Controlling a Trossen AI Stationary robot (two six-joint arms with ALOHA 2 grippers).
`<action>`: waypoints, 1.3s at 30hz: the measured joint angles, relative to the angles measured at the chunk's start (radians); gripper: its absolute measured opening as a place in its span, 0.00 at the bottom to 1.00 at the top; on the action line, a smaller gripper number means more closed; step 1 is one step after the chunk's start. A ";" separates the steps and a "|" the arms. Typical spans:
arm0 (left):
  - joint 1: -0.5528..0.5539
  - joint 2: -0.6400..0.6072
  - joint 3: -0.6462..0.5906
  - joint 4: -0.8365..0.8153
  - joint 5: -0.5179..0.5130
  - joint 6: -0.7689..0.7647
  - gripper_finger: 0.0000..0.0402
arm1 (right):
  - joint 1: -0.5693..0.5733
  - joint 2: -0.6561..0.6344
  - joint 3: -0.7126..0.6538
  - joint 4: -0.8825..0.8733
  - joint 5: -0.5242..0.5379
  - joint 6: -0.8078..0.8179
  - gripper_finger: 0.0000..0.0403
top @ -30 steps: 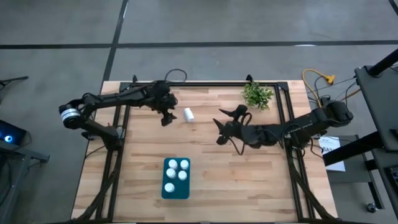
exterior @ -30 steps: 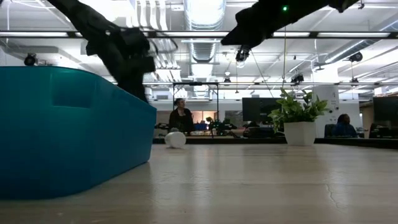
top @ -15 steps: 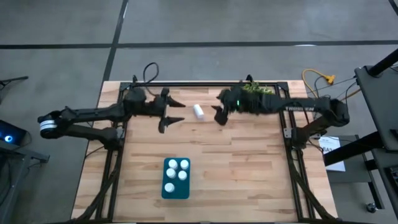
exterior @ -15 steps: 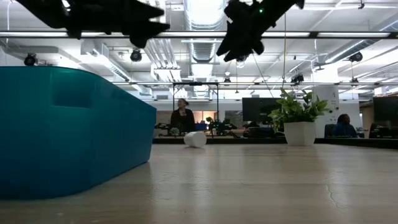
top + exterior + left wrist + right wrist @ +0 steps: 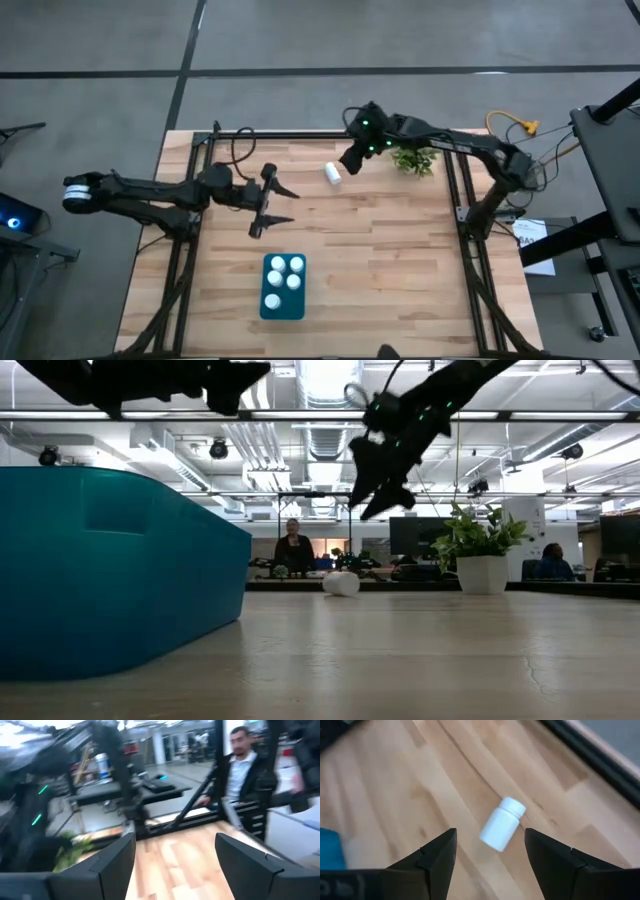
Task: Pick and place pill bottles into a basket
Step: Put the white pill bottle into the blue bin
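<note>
Spread jaws are seen on both arms, and nothing is pinched in either. One pill bottle [image 5: 333, 173] is seen lying on its side on the wooden table [image 5: 400, 270], well apart from the basket [image 5: 283, 305] and on the far side of it, toward the table's back edge. It is a small white cylinder with a slightly narrower round white cap, shown clearly in the right wrist view [image 5: 502, 824], where it lies between that arm's two dark fingers [image 5: 436, 858] but farther off, untouched. In the low view it shows as a small pale shape [image 5: 341, 583] resting on the tabletop beyond the basket's teal wall [image 5: 120, 570].

The basket is a small teal-blue rectangular bin with rounded corners. Five white caps are counted inside it from above: four bottles [image 5: 286, 272] are packed in two rows at the end nearer the loose bottle, and a fifth [image 5: 272, 300] stands alone behind them, with bare teal floor beside it.

The right gripper [image 5: 352, 160] is held just beside the loose bottle, raised above the table, well away from the basket. The left gripper [image 5: 270, 200] is held between the basket and the loose bottle, off to the left of both, also raised. A small green plant [image 5: 414, 157] is set beyond the loose bottle from the basket, near the back right corner.
</note>
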 joint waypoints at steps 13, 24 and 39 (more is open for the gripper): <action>-0.206 -0.079 -0.080 -0.160 -0.150 0.070 0.64 | -0.014 0.232 0.072 -0.124 0.153 -0.040 0.56; -0.206 -0.326 -0.323 -0.050 -0.276 -0.010 0.64 | -0.022 0.246 0.069 -0.140 0.264 -0.041 0.56; -0.206 -0.496 -0.432 -0.014 -0.332 -0.010 0.64 | -0.125 0.248 -0.040 -0.140 0.215 -0.022 0.54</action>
